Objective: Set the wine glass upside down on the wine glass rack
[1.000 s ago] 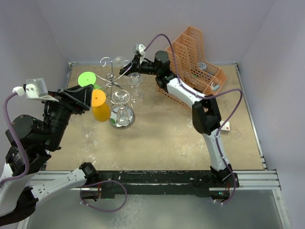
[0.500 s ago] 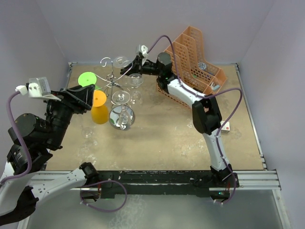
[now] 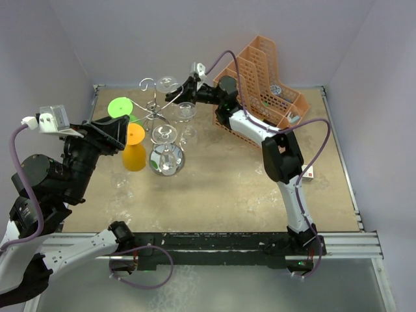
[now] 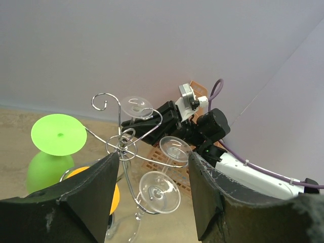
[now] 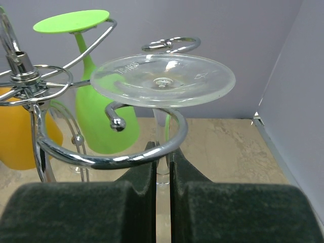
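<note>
The sandy desk point(image 3: 227, 195) carries an orange mesh organiser point(image 3: 263, 81) at the far right and the wine glass rack point(image 3: 154, 112) at the far left of centre. The rack's round shiny base point(image 3: 167, 160) sits on the desk.

The right arm point(image 3: 286, 162) stretches from the near edge across to the rack. The left arm point(image 3: 52, 182) is raised at the left side, and the left hand point(image 3: 116, 133) hangs close to the rack with its fingers point(image 4: 86, 202) partly open around nothing.

The rack's twisted stem rises to curled hook arms point(image 5: 109, 159). Two coloured glasses hang upside down from its left side. One is a green glass point(image 5: 104, 116) with its flat foot on top, and beside it is an orange glass point(image 5: 20, 134). A further clear glass point(image 4: 159, 190) hangs on the side nearer the left wrist camera.

The right hand point(image 5: 162, 152) is clamped on the stem of the wine glass point(image 5: 162, 80), its two fingers pressed close on either side. The glass is upside down, foot uppermost and bowl point(image 3: 185, 110) below. Its stem stands inside the curl of one hook arm at the rack's right side. The clear foot seems to lie just over that wire loop, though the wrist view does not settle whether it touches.
</note>
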Action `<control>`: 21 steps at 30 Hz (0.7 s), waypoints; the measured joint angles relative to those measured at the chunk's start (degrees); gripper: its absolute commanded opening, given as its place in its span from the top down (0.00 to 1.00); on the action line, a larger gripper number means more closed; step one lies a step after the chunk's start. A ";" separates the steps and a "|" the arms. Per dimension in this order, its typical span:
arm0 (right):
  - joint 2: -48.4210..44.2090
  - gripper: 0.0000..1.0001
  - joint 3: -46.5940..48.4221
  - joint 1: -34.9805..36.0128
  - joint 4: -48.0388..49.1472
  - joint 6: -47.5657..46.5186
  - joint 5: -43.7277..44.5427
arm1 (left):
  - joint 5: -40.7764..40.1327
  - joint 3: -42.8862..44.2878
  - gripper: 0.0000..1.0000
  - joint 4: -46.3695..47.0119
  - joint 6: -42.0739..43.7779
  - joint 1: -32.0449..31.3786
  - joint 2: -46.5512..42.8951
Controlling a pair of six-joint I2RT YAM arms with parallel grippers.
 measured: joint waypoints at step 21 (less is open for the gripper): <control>-0.02 1.00 -3.43 0.33 7.89 2.58 -1.57 | -0.46 0.00 0.45 -0.09 0.00 -0.02 -0.02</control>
